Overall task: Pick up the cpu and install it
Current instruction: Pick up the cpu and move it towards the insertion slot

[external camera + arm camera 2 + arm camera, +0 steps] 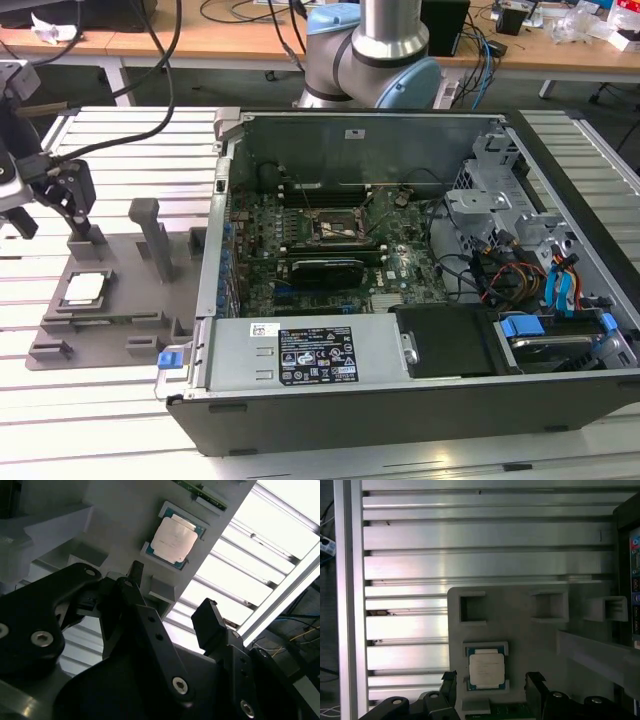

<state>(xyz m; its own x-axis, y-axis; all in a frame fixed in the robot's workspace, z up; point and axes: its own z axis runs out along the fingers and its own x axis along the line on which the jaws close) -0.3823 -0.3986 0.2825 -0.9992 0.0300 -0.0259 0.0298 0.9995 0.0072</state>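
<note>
Big open case (400, 420) fills the exterior view's right, its board laid bare with the dark socket (340, 228) near the middle. That socket looks empty, so nothing is installed yet. Off to the exterior view's left, on the slatted table (120, 160), sits the grey tray (130, 330) with its upright posts.

Over the tray hangs the gripper (55, 225), fingers spread wide with nothing between them. The first wrist view looks straight down and shows one fingertip either side of the target, both clear of it and above it.

And there's the target: the cpu (486, 668), flat in its shallow square pocket about midway along the tray's left side in the exterior view, silvery top up, untouched.

This reads as the approach for the pick, at the very start of the job. To do it well, I'd say centre first — the chip looks close to midway between the fingers, but worth trimming. Then come straight down and level, fingers square to two opposite edges. The pocket's raised lips leave little room, so the tips need to land just outside the rim, not on the lid. Close gently: it's thin and flat, and a skewed squeeze could tip it or jam it in the pocket.
</note>
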